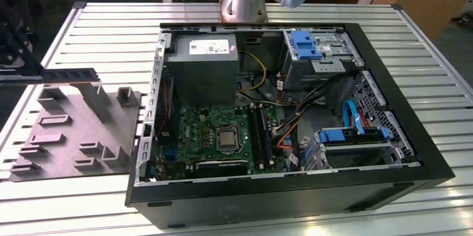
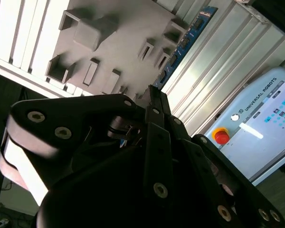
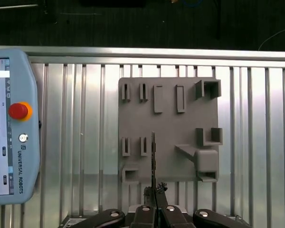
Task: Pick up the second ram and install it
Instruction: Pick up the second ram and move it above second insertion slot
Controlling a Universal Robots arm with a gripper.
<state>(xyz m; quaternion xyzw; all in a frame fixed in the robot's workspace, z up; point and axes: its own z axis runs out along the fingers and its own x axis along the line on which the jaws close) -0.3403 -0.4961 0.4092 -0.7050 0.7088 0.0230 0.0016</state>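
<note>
Ribbed aluminium slats form the tabletop [image 1: 111, 31], where an open black tower case [image 1: 296, 203] lies on its side with bare slats around it. Inside it, the grey power supply [image 1: 201, 64] carries a white printed label [image 1: 212, 46], too small to read, and long black memory slots [image 1: 260, 131] run beside the processor socket [image 1: 225, 139]. A matte grey moulded fixture plate [image 1: 74, 131] with raised blocks and narrow slots lies by the case on the exterior view's left. The gripper [image 3: 154, 190] has its fingers [image 3: 167, 214] pinched flat against the second ram [image 1: 70, 73], a thin blue board with dark chips [image 2: 185, 42]. It is held level over the plate's far part and looks clear of the slots. A pale blue teach pendant [image 3: 9, 123] with a red stop button [image 3: 18, 110] and printed lettering lies beside the plate.
</note>
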